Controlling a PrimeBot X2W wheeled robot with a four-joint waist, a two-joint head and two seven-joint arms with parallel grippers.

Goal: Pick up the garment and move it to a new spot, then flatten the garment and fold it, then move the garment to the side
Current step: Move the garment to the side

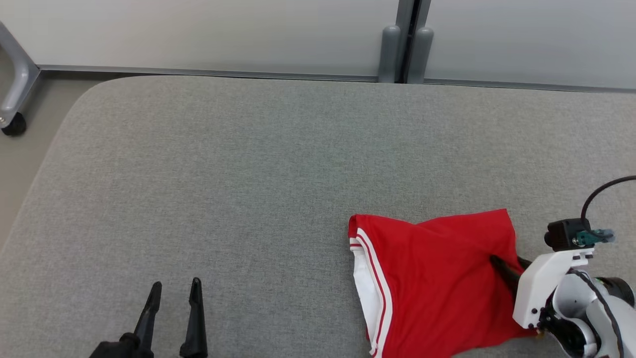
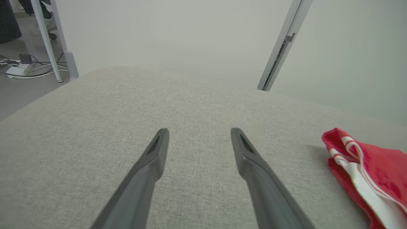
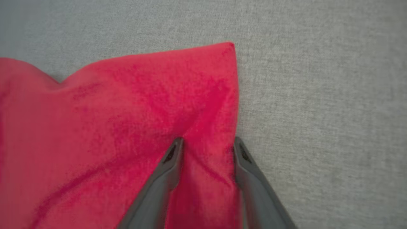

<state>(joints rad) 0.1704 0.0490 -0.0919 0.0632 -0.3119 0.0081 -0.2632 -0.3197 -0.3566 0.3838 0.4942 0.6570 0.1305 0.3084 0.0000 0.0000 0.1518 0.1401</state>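
Cloth first, head view: the red garment (image 1: 437,278) lies rumpled on the grey surface (image 1: 248,174), with the right gripper (image 1: 497,261) at its right edge, probably to take hold there.

Left wrist view: the left gripper (image 2: 199,130) hovers with fingers spread. The garment's white-striped band is to their right.

Right wrist view: fingers spread, astride a raised crease near the garment's corner.

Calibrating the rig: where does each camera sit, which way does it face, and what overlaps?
Head view: on the head, looking down at the grey mat; left end effector and right end effector show.
Left wrist view: low, along the open left end effector, across the mat.
Right wrist view: pointing down; right end effector straddles the red garment at its edge.
Shared: all show the garment.
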